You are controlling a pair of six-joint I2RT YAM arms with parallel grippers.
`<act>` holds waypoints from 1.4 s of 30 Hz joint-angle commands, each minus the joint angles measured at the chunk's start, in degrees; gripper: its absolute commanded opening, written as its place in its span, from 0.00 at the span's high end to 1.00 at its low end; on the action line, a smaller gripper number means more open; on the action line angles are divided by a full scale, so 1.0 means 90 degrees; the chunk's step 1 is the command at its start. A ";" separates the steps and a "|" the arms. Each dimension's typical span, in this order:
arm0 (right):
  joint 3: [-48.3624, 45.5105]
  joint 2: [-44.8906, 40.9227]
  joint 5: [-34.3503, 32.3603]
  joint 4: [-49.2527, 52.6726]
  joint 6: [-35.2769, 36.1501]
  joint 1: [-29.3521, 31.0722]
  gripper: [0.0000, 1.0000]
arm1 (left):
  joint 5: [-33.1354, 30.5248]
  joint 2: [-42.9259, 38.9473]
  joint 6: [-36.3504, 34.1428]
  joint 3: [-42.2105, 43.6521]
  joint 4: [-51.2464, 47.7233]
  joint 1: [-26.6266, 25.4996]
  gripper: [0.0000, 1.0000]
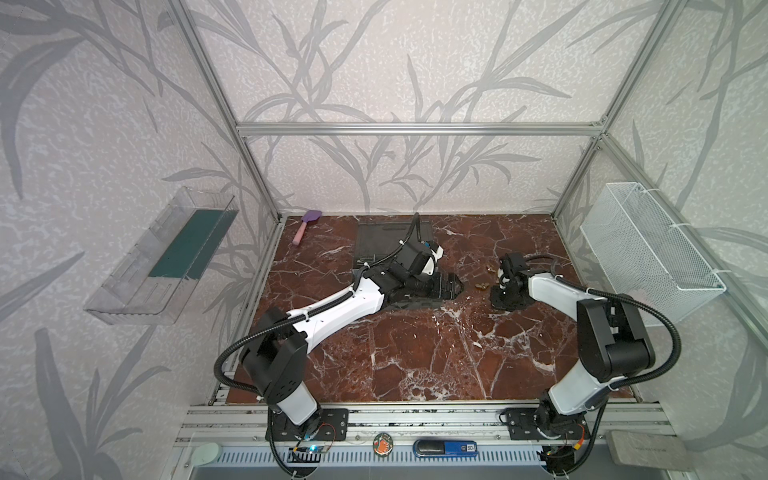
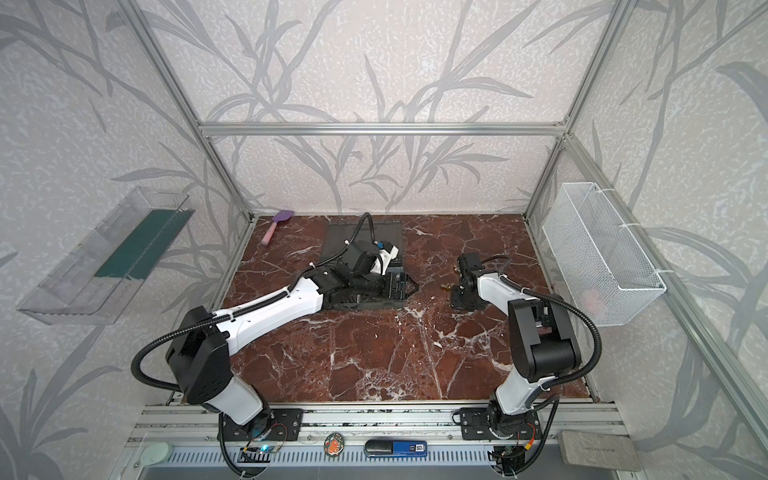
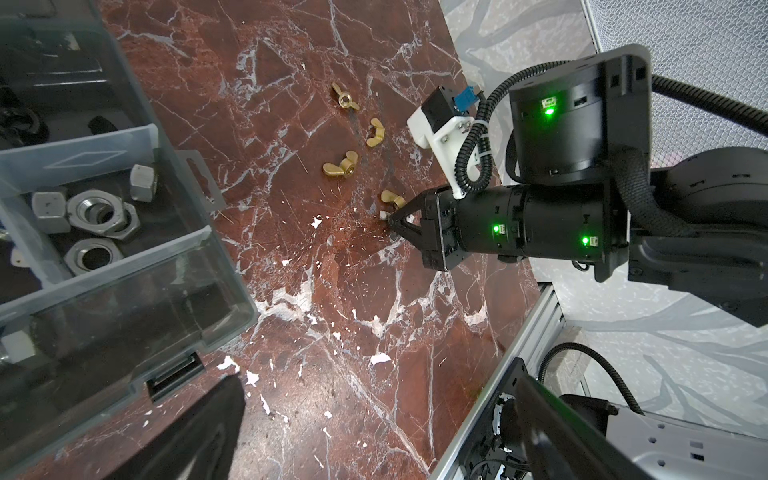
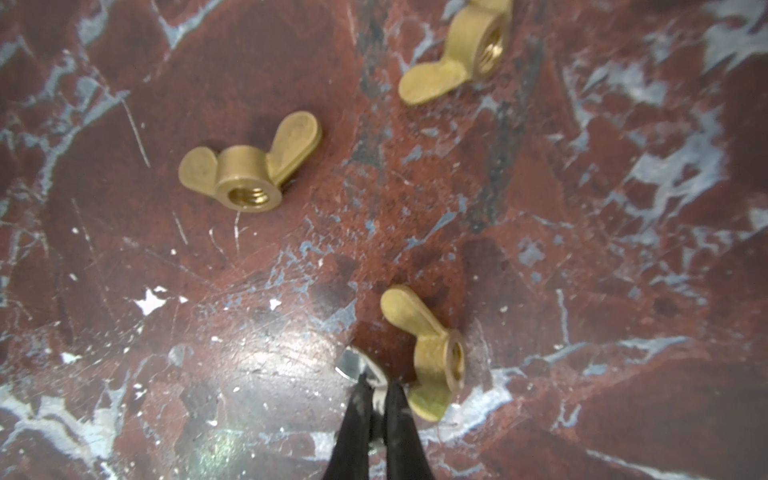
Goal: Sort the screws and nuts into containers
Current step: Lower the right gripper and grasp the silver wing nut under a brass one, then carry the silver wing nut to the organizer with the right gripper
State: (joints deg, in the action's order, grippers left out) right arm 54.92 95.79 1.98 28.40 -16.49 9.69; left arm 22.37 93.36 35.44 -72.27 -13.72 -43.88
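The right gripper [image 4: 379, 401] was low over the marble tabletop [image 4: 582, 257], its fingertips clamped together on a small silver fastener [image 4: 354, 366] too blurred to tell its shape or heading. Just beside those tips lay the nearest wing nut [image 4: 434, 353], on its edge, with its wings in line with the fingers and its bore facing sideways away from them. Further ahead, the second wing nut [image 4: 249, 168] spread its wings across the fingers' line, bore turned back toward the gripper. The third wing nut [image 4: 457, 50] lay beyond.

The left gripper [image 1: 451, 287] stood wide apart and empty, just beside the organizer case [image 3: 124, 374]. The closest compartment [image 3: 145, 299] held one pale nut [image 3: 16, 345]. The next compartment [image 3: 166, 216] held silver hex nuts [image 3: 102, 214], some flat and some tipped. A farther one held black pieces I could not make out
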 commanded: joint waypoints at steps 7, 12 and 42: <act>0.0225 -0.0525 0.0517 0.0197 -0.0140 0.0007 1.00 | -0.0171 -0.0342 -0.0156 0.0032 -0.0097 -0.0017 0.01; 0.0393 -0.0566 0.0696 0.0225 -0.0161 0.0022 1.00 | -0.0227 -0.0424 -0.0226 0.0051 -0.0176 0.0002 0.00; 0.3719 0.1645 0.1544 -0.0796 -0.1013 0.2402 1.00 | -0.0163 -0.2335 -0.0239 0.1553 -0.0390 0.1797 0.01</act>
State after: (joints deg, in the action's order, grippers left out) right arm 85.62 108.31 14.61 22.90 -23.53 30.02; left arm 20.88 73.91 33.10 -59.33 -16.45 -28.40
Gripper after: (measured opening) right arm 0.082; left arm 0.994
